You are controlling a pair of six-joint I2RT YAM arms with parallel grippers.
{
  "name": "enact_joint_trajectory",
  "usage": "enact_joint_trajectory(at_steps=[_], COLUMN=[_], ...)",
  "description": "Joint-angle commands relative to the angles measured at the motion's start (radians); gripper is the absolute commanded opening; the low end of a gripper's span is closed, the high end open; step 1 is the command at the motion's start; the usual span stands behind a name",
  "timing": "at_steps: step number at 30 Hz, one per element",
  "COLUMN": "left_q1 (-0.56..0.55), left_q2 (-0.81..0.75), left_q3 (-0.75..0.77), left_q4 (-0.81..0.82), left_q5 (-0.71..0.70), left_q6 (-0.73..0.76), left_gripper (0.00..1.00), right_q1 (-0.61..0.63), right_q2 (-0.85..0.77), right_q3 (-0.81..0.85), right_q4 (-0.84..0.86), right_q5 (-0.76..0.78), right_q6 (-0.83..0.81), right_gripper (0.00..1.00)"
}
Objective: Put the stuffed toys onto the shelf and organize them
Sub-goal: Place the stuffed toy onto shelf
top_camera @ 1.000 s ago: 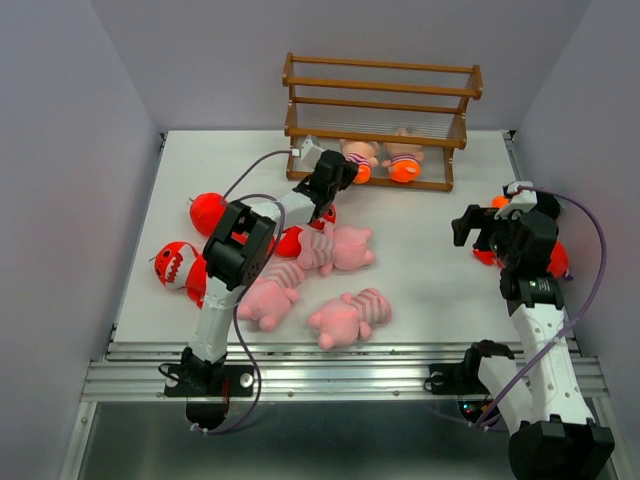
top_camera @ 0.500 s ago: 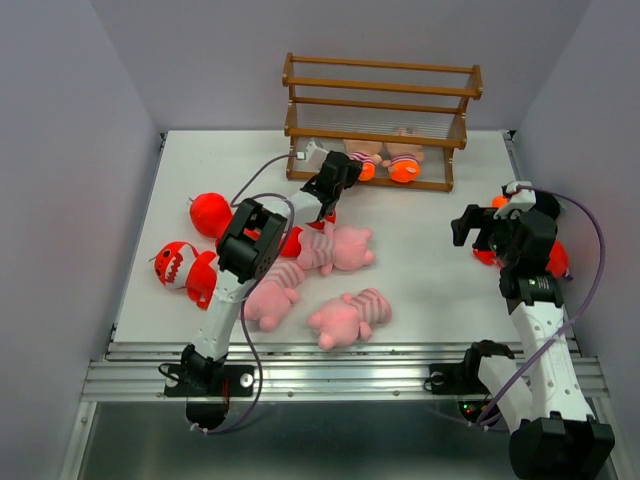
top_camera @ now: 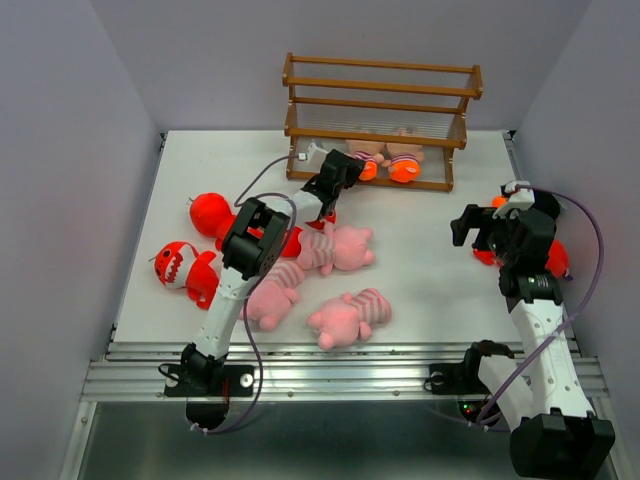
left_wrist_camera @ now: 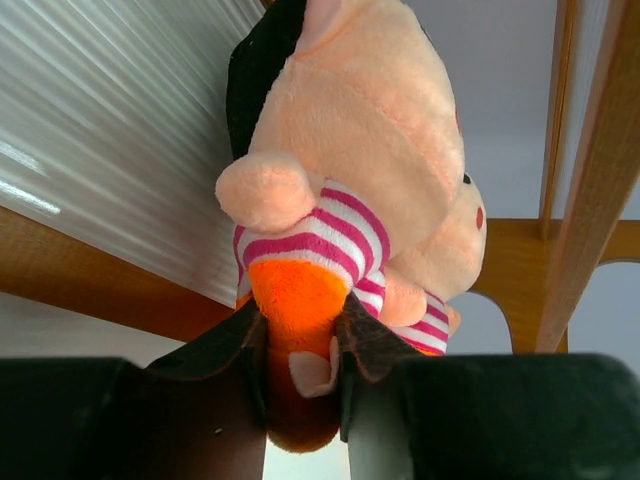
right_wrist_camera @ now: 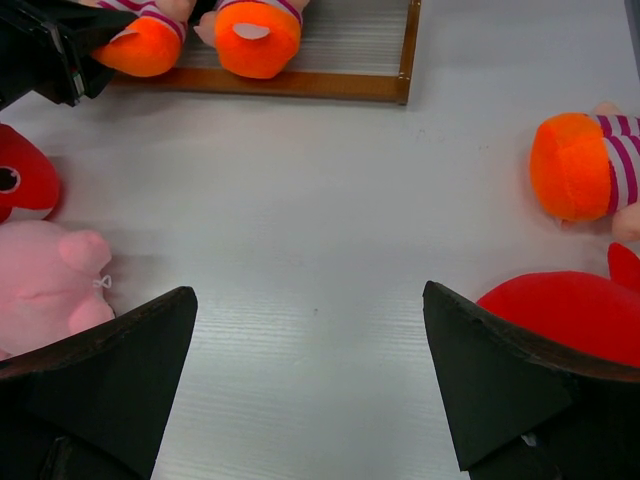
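Striped doll [left_wrist_camera: 350,150] now sits farther in on the lowest tier of the shelf [top_camera: 380,90] than a moment ago. The left arm has stretched toward the far side and pushed it under the rails, just beside the second doll [top_camera: 404,166] already lying there. That puts two dolls side by side near the middle of the bottom level. This placement looks almost finished, and letting go is probably the step in hand.

The left fingers [left_wrist_camera: 225,355] stand narrow, one on each side of the doll's orange foot and touching it. The body lies beyond them, deeper in the shelf. I cannot tell whether the squeeze is already slackening.

The right fingers [right_wrist_camera: 110,370] are spread wide with nothing between them. They hang over the bench [top_camera: 430,250] at its right side. A third doll [right_wrist_camera: 585,165] and a red shark [right_wrist_camera: 560,300] lie just to their right, untouched. The pink animals [top_camera: 340,247] and other sharks [top_camera: 180,265] remain on the bench, so most of the sorting is yet to do.
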Motion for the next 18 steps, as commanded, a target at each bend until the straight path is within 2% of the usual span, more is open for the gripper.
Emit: enact_joint_trajectory(at_steps=[1,3,7,17,18], left_q1=[0.015,0.020,0.026,0.032,0.031], left_q2=[-0.012,-0.014,-0.028,-0.112,-0.120], left_q3=[0.012,0.004,-0.028,-0.160,-0.169], left_q4=[0.037,0.048,0.069,0.168,0.174], left_q5=[0.044,0.071,0.114,0.154,0.156], left_q6=[-0.021,-0.030,-0.037,-0.018,-0.014], left_gripper=[0.39,0.44,0.68,0.74,0.82], right_q1=[-0.006,-0.006,-0.015,-0.015,-0.015], right_q2=[-0.006,-0.006,-0.005,-0.008,-0.006], right_q3=[0.006,0.004,0.004,0.001,0.001], right_q4=[0.058,0.058,0.062,0.065,0.065], right_q5=[0.006,0.007,0.010,0.017,0.017], right_q6=[-0.009,-0.009,-0.010,-0.012,-0.012], right_gripper=[1.00,1.00,1.00,1.00,1.00])
